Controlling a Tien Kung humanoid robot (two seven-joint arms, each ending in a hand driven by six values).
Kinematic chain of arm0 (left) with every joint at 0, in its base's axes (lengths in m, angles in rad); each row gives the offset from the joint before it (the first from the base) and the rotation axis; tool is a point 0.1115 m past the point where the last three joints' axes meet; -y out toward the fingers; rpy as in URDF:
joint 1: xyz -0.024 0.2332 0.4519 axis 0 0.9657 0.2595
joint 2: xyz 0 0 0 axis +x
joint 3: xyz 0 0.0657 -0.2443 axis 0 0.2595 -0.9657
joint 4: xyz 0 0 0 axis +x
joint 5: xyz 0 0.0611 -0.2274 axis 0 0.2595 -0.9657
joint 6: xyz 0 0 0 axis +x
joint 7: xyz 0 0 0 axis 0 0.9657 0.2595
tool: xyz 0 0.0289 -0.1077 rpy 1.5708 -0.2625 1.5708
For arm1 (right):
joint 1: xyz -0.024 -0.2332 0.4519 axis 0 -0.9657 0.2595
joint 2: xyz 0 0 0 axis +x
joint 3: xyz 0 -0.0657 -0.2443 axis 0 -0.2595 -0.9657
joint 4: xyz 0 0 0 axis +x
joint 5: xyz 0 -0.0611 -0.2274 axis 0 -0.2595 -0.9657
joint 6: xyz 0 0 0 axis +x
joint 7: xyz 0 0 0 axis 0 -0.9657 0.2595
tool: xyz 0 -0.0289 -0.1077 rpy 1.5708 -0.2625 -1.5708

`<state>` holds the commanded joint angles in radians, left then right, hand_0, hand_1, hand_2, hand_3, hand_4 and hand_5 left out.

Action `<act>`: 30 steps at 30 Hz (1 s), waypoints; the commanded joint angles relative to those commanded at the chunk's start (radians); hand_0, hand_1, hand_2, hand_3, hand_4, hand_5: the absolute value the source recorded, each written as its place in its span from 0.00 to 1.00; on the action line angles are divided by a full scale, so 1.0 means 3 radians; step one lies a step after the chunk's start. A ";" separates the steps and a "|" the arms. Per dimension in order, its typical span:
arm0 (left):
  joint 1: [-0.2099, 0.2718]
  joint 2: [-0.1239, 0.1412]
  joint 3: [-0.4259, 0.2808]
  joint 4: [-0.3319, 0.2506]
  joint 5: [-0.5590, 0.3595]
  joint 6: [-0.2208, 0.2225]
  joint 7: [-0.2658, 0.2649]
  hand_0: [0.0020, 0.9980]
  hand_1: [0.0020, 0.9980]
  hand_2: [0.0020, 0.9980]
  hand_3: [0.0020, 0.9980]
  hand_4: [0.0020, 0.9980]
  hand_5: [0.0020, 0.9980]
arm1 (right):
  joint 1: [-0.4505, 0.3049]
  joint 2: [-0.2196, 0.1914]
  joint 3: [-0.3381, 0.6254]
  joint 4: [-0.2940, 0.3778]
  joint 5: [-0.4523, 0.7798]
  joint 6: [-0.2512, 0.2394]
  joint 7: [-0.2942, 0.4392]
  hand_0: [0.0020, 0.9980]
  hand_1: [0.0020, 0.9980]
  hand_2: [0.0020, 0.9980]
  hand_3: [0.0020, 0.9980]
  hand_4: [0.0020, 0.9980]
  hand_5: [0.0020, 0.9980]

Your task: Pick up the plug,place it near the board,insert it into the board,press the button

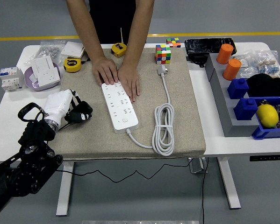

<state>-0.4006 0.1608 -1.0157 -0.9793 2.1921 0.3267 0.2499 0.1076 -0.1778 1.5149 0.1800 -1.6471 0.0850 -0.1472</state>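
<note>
person (pixel 112 14) cut off above arms (top edge), board (pixel 119 106) end under palms
</note>
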 joint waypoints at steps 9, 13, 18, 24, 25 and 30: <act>-0.0015 0.0025 -0.0001 -0.0052 -0.0028 0.0072 -0.0069 0.25 0.16 0.23 0.28 0.80 0.26 | 0.0010 -0.0001 0.0006 0.0000 0.0005 -0.0015 0.0005 1.00 0.85 0.80 0.81 1.00 0.98; -0.0083 0.0085 0.0063 -0.0180 -0.0191 0.0076 -0.0106 0.25 0.16 0.23 0.28 0.77 0.26 | 0.0022 -0.0003 -0.0008 0.0000 0.0024 -0.0020 0.0007 1.00 0.85 0.80 0.81 1.00 0.97; -0.0255 0.0162 0.0164 -0.0318 -0.0279 0.0064 -0.0226 0.25 0.16 0.23 0.28 0.77 0.26 | 0.0032 -0.0004 -0.0030 0.0000 0.0045 -0.0023 0.0011 1.00 0.85 0.80 0.81 1.00 0.97; -0.0629 0.0312 0.0671 -0.0276 -0.0431 -0.0047 -0.0542 0.25 0.16 0.23 0.27 0.75 0.24 | 0.0050 -0.0012 -0.0051 0.0000 0.0052 -0.0025 0.0009 1.00 0.85 0.80 0.81 1.00 0.97; -0.0708 0.0328 0.0788 -0.0257 -0.0454 -0.0068 -0.0570 0.26 0.16 0.23 0.27 0.75 0.22 | 0.0055 -0.0014 -0.0060 0.0000 0.0058 -0.0025 0.0011 1.00 0.85 0.80 0.81 1.00 0.97; -0.0957 0.0301 0.1166 -0.0130 -0.0411 -0.0070 -0.0647 0.26 0.16 0.23 0.27 0.75 0.22 | 0.0073 -0.0022 -0.0079 0.0000 0.0058 -0.0022 0.0012 1.00 0.85 0.80 0.81 1.00 0.97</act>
<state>-0.6878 0.2512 -0.6658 -1.0184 2.0689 0.3057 0.0557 0.1295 -0.1843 1.4913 0.1800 -1.6296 0.0783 -0.1437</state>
